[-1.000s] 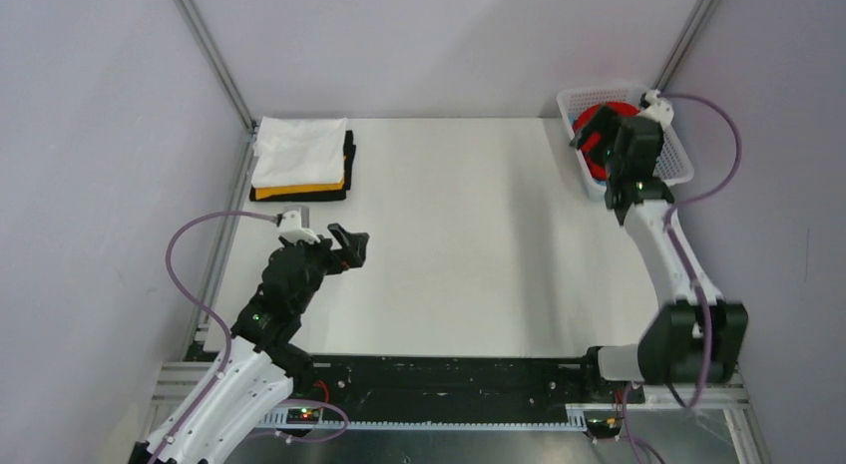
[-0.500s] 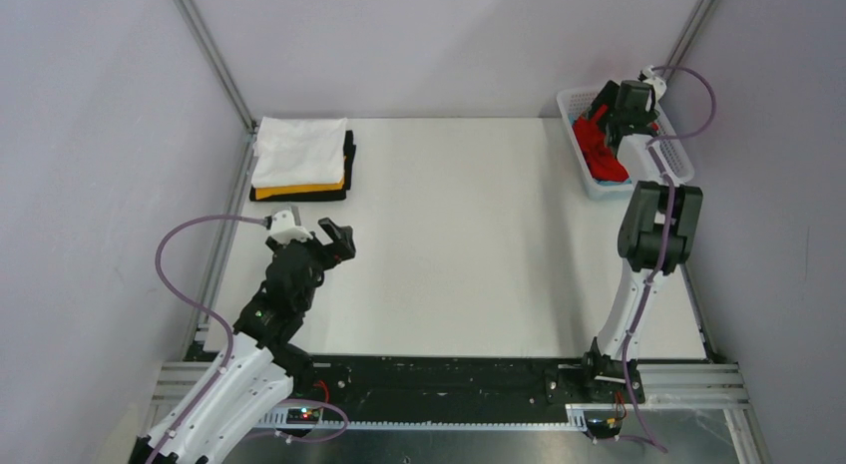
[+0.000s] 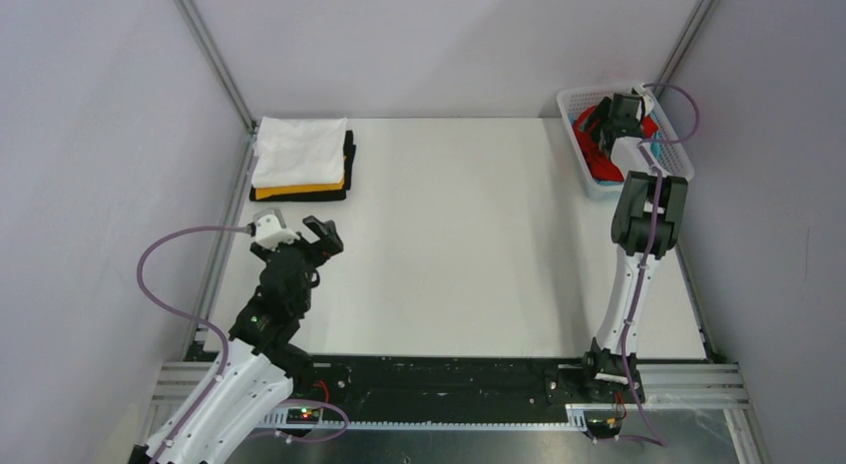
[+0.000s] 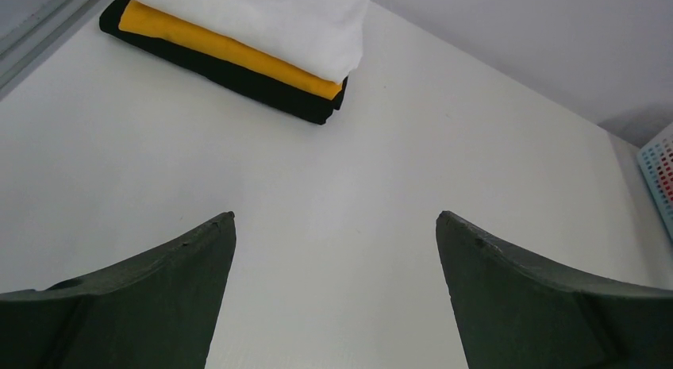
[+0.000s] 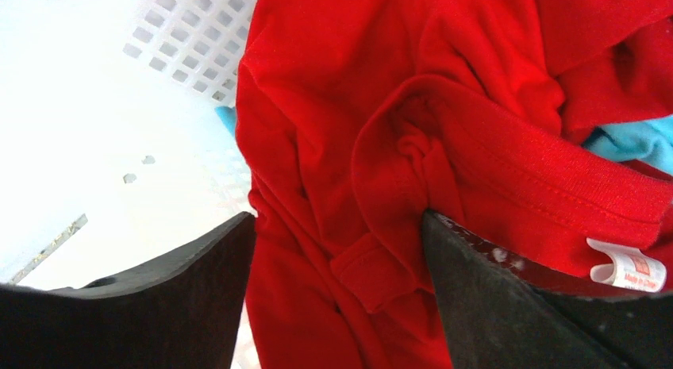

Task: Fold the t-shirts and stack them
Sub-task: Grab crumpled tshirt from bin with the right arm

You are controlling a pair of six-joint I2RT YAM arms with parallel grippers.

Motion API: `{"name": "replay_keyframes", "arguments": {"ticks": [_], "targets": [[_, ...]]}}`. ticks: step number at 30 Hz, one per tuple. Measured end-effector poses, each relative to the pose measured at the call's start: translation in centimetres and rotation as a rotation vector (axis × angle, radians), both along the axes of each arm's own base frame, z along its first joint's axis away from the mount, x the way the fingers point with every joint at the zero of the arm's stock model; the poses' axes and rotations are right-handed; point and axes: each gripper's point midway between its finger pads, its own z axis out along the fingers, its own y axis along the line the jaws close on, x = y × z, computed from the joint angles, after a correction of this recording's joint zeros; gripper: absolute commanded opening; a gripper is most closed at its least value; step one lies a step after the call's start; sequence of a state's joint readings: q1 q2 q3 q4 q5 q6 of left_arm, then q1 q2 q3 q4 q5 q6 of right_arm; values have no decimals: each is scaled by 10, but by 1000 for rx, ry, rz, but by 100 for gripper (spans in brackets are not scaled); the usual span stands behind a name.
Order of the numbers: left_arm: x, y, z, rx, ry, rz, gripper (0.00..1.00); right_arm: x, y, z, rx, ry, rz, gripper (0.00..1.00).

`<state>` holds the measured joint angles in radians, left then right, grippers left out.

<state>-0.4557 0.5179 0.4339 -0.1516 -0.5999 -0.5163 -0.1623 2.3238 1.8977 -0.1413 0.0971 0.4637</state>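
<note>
The red t-shirt [image 3: 603, 165] lies crumpled in the white mesh basket [image 3: 680, 163] at the far right. My right gripper [image 3: 613, 116] is down in the basket, its jaws open with folds of the red t-shirt [image 5: 333, 107] between them [image 5: 337, 218]. A bit of the turquoise t-shirt [image 5: 635, 143] shows under the red one. The white t-shirt [image 3: 299, 150], yellow-orange t-shirt [image 3: 299, 191] and black t-shirt [image 3: 348, 165] lie folded in a stack at the far left. My left gripper [image 3: 324, 234] is open and empty above the table, the stack ahead of it in its wrist view [image 4: 335, 218].
The basket's mesh wall [image 5: 190, 36] stands close to my right gripper's left finger. Metal frame posts [image 3: 214, 60] rise at the back corners. The stack sits against the table's left rail [image 3: 234, 200].
My right gripper has gone deeper into the basket onto the red t-shirt as its arm stretched out. My left gripper has drawn back a little toward the left.
</note>
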Motion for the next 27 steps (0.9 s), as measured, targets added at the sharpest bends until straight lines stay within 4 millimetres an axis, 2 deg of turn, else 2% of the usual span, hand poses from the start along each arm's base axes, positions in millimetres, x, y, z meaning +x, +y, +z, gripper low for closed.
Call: {"name": "replay_keyframes", "arguments": {"ticks": [7,9,10,11,13,14,22,27], "targets": [[-2,5,7,-12,-29,20,100,20,3,-12,53,-26,1,59],[-3,6,10,-16,-38,24,100,26,4,-13,66,-36,6,48],[-4,6,10,-17,-40,26,100,29,4,-13,71,-41,8,37],[-4,6,11,-19,-43,26,100,30,5,-15,79,-42,8,30],[-6,7,12,-23,-48,27,100,31,5,-17,94,-45,3,6],[-7,8,13,-24,-51,28,100,31,4,-17,92,-44,4,2],[-11,11,18,-33,-70,35,100,35,-2,-11,113,-76,2,0],[-12,12,19,-35,-74,34,100,38,-3,6,102,-133,36,0]]}}
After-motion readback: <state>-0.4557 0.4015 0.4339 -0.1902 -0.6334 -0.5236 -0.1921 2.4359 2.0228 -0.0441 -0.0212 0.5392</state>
